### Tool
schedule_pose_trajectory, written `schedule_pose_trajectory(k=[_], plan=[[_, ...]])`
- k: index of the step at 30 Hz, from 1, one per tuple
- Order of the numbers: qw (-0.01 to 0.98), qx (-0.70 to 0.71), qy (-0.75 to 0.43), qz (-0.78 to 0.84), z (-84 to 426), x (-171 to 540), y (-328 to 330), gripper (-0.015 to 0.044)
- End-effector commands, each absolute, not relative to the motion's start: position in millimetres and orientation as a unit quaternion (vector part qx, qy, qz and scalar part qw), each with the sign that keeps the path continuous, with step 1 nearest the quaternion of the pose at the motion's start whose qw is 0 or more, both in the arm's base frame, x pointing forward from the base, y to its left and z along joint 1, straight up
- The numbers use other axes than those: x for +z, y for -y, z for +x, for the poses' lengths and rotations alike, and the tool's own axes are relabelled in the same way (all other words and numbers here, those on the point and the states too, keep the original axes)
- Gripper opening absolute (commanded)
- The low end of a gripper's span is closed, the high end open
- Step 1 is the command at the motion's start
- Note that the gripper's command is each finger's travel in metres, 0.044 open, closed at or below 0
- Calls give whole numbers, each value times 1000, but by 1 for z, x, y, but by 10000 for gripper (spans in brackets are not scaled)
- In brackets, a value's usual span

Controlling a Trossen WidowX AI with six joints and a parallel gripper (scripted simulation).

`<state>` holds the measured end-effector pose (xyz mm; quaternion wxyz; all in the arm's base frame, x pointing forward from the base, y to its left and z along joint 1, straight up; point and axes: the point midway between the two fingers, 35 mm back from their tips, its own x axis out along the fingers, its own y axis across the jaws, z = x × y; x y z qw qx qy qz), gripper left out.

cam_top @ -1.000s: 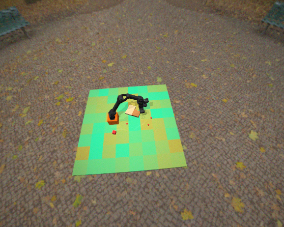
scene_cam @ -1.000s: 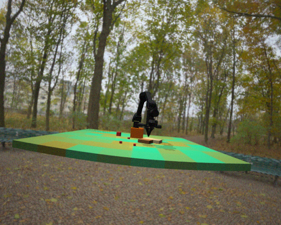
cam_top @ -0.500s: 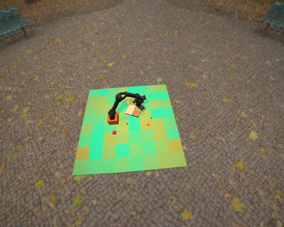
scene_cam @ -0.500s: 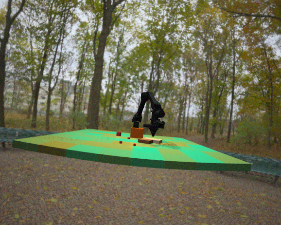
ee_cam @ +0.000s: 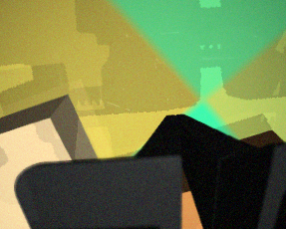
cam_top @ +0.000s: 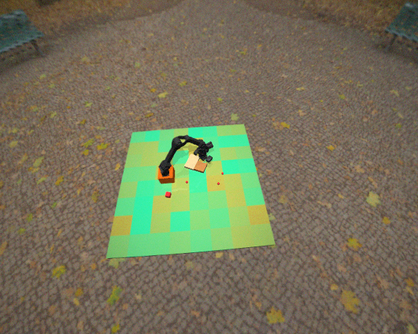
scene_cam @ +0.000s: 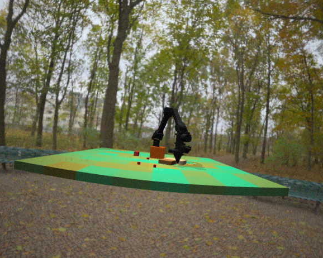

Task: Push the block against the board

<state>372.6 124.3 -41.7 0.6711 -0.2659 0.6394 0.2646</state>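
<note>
The brown square block (cam_top: 200,166) (scene_cam: 166,161) (ee_cam: 191,211) lies flat on the tiled mat. The pale wooden board (cam_top: 192,162) (scene_cam: 183,162) (ee_cam: 20,171) lies flat beside it. Their facing sides appear to meet or nearly meet in the top view, with the edges offset at the arm's side; the fingers hide part of the joint in the wrist view. My gripper (cam_top: 204,159) (scene_cam: 178,162) (ee_cam: 174,123) is shut and empty, pointing down low beside the block and board. Whether it touches either cannot be told.
An orange base box (cam_top: 165,175) (scene_cam: 157,152) stands under the arm. A red cube (cam_top: 168,194) (scene_cam: 136,153) sits near it. Three tiny red cubes lie on the mat, one (cam_top: 186,182) nearer the base and two (cam_top: 218,183) (cam_top: 222,173) farther right in the top view.
</note>
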Motion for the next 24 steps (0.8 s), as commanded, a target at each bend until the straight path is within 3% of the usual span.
schedule_pose_trajectory(k=[1,24], plan=[[665,271,-641,-270,369,-53,-125,0],[665,271,-641,-270,356,-53,-111,0]])
